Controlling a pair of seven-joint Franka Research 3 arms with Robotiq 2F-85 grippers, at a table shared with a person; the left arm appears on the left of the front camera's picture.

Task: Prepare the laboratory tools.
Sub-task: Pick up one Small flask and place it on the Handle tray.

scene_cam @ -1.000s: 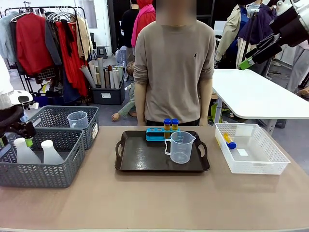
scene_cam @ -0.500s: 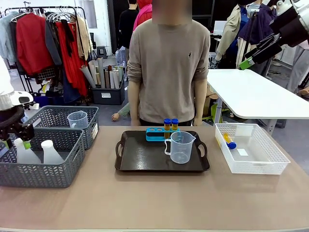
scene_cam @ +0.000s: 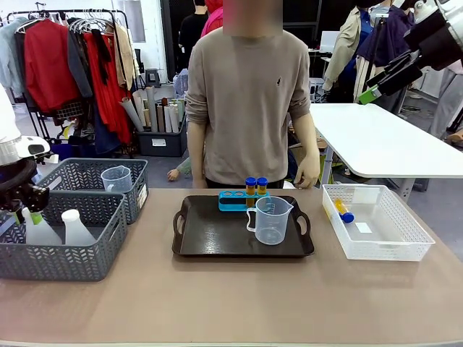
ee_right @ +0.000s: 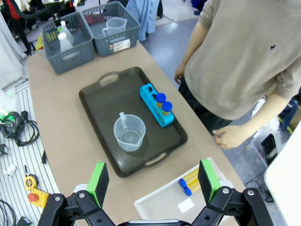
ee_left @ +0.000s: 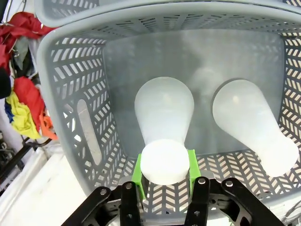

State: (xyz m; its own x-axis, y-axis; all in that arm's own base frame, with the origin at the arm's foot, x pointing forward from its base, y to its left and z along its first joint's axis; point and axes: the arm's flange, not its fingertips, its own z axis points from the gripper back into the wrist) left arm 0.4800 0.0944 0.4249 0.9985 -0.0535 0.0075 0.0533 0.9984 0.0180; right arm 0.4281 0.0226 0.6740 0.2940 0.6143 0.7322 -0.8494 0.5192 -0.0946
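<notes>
Change of state: the left tool (ee_left: 164,165), spread over the grey basket (ee_left: 70,99) a second ago, now pinches the neck of the flask (ee_left: 164,110) between its green pads. The flask is upright in the basket at the worktop's (scene_cam: 231,296) left end, beside a second flask (ee_left: 244,120).

The right tool (ee_right: 154,182) is unchanged: spread, empty, high above the worktop.

The person's hand (scene_cam: 308,172) now shows at the far edge.

Meaning for the task: the grasp appears complete, so a lift is probably next. The tray (scene_cam: 210,235) carries a beaker (scene_cam: 273,220) and two tubes (scene_cam: 255,185) in a rack (scene_cam: 233,199), with free space for the flask.
</notes>
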